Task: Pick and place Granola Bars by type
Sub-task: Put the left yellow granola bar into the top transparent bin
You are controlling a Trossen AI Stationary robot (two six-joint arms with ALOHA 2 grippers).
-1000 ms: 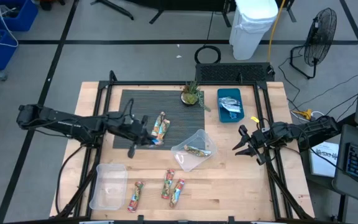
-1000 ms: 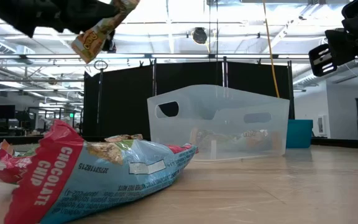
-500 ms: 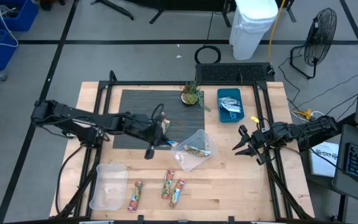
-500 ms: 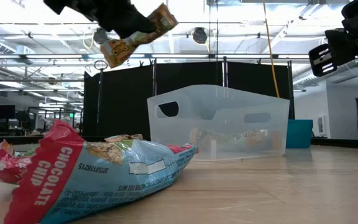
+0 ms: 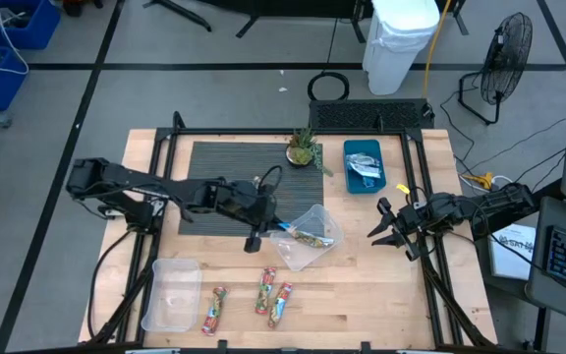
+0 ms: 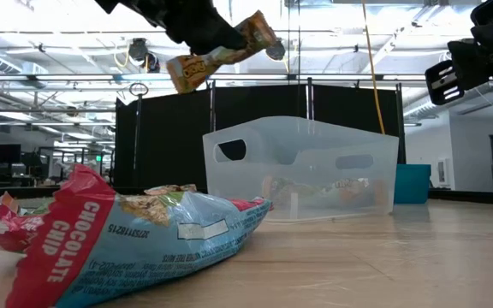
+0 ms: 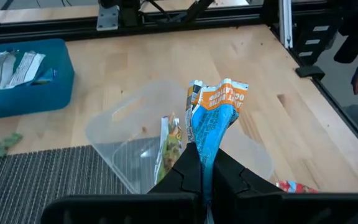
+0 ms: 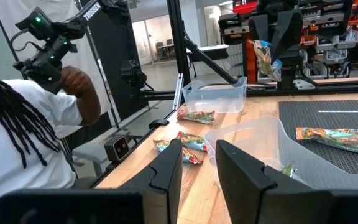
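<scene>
Left gripper [image 7: 202,163], pinched narrow on one end of a blue-and-orange granola bar [image 7: 213,115], hangs above the clear bin [image 7: 114,134] mid-table; released here near its left rim, the dangling bar could miss.

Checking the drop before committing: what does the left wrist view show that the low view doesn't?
Left wrist only: the silvery packets in the blue plastic tray, and the dark ribbed mat. Low only: the big light-blue and red chocolate chip wrapper lying close on the wood. Both: the left gripper shut on the orange-and-blue granola bar, over the clear plastic bin.
</scene>
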